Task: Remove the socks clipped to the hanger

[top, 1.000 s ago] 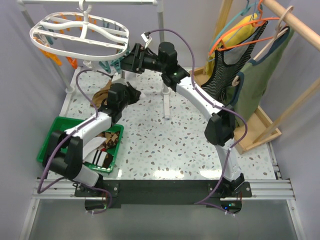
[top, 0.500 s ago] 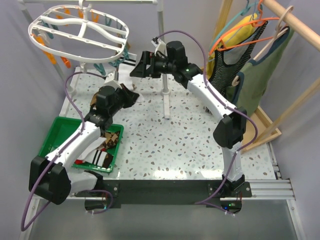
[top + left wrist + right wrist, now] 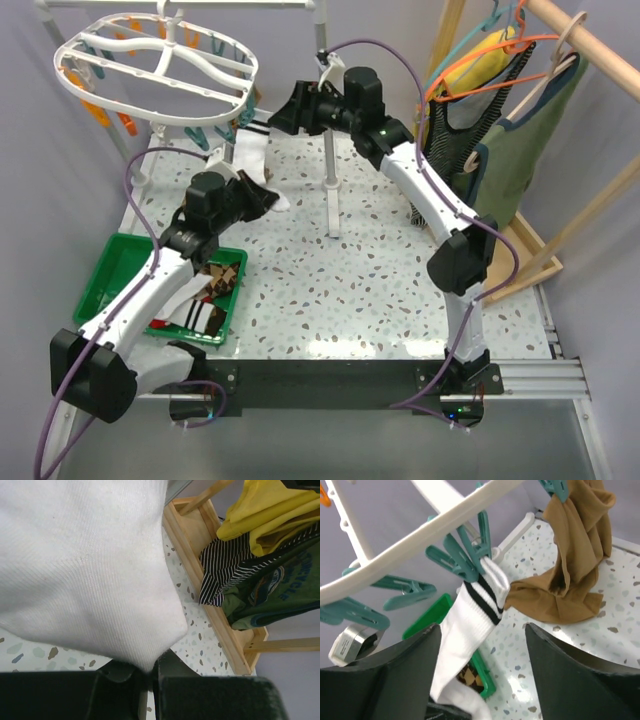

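Terrazzo table (image 3: 350,290) fills the middle of the top view. White oval hanger (image 3: 420,536) hangs at that view's upper left. Green bin (image 3: 118,268) sits lower left, argyle sock (image 3: 225,275) inside. Tan sock (image 3: 577,555) hangs clipped, upper right of right wrist view. White striped sock (image 3: 470,615): cuff held in teal clip (image 3: 465,562), centre frame. Right gripper (image 3: 482,630): jaws wide apart, straddling that sock. Left gripper (image 3: 150,680): closed, pinching its toe.

right claw (image 3: 283,113) backed right, off the hanger (image 3: 160,68) rim | hanger swung left | white sock (image 3: 247,160) now uncovered
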`<state>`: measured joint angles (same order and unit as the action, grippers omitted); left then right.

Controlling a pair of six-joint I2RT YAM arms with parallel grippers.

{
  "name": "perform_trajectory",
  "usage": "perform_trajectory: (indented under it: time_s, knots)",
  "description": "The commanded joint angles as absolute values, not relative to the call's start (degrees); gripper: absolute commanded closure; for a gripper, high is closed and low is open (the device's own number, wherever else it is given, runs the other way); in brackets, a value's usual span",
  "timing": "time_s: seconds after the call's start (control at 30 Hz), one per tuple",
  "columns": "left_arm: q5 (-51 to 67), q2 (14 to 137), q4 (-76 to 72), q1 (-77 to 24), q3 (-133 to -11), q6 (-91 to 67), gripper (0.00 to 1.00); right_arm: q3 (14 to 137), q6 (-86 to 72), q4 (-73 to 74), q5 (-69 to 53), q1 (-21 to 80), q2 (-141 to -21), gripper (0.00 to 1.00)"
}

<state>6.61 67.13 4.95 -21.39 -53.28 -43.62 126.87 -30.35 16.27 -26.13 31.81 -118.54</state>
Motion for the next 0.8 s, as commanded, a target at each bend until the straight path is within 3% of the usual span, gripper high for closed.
perform_trajectory:
  time_s: [0.0,0.2,0.77]
  knots:
    - [7.7,64.3,7.3,-21.6,-55.8,-44.6,1.0,131.0,-29.4,8.4,-23.2,31.8,-122.5,0.31]
    - [8.3,64.1,7.6,-21.5,-55.9,-45.3,1.0,138.6,-29.0,4.0,-23.1,32.2,-128.8,0.31]
    - [9.0,65.0,7.6,-21.6,-56.4,-45.1,1.0,141.1,-32.6,-4.4,-21.5,34.3,-132.8,0.38]
